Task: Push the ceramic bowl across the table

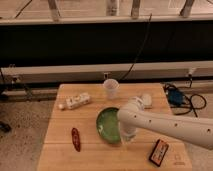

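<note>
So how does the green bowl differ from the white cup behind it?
The bowl is green, wide and shallow; the cup is whitish, narrow and taller. The bowl has the end effector at its right edge, while the cup stands untouched near the far edge. Both rest open-side up on the table.
</note>
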`<state>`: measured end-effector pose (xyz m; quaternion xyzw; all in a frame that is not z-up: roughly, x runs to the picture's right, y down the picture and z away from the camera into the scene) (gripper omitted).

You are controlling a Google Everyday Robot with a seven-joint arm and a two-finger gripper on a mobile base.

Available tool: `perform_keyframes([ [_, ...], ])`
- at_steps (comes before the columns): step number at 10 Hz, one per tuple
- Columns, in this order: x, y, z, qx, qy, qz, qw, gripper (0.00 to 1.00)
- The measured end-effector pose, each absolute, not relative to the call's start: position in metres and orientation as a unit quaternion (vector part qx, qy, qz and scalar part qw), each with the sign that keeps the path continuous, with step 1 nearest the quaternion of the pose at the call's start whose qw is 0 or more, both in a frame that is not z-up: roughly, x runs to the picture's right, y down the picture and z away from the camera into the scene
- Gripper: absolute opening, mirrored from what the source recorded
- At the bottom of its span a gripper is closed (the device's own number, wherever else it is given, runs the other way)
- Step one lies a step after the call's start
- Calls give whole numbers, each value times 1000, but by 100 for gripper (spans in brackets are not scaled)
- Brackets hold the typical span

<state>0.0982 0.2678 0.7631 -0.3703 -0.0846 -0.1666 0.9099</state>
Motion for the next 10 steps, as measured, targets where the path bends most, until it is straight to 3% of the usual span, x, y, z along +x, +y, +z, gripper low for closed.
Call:
perform_keyframes([
  [10,78,239,790,-356,-83,-182,913,0],
])
